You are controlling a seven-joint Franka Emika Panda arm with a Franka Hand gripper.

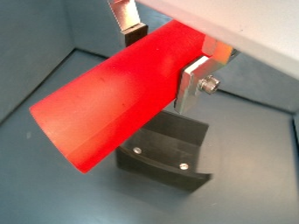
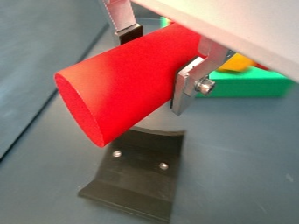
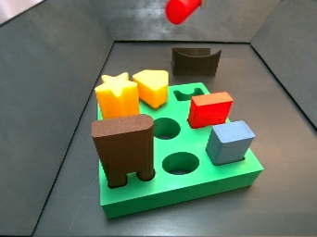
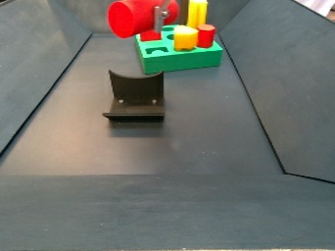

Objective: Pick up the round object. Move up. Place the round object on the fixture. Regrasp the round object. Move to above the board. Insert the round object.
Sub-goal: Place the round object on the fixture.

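Note:
My gripper (image 1: 163,59) is shut on the round object (image 1: 111,101), a smooth red cylinder peg held lying level across the jaws, one silver finger (image 1: 193,80) on each side. It also shows in a wrist view (image 2: 122,83). The peg hangs in the air above the fixture (image 1: 170,150), a dark block with a curved notch, and does not touch it. In both side views the peg (image 3: 183,9) (image 4: 131,18) is high above the fixture (image 3: 195,61) (image 4: 135,95). The green board (image 3: 186,196) (image 4: 197,59) lies beyond the fixture.
On the board stand a brown arch block (image 3: 122,148), a yellow star (image 3: 115,93), a yellow block (image 3: 151,86), a red cube (image 3: 210,109) and a blue cube (image 3: 231,142). Grey sloping walls (image 4: 39,88) enclose the dark floor.

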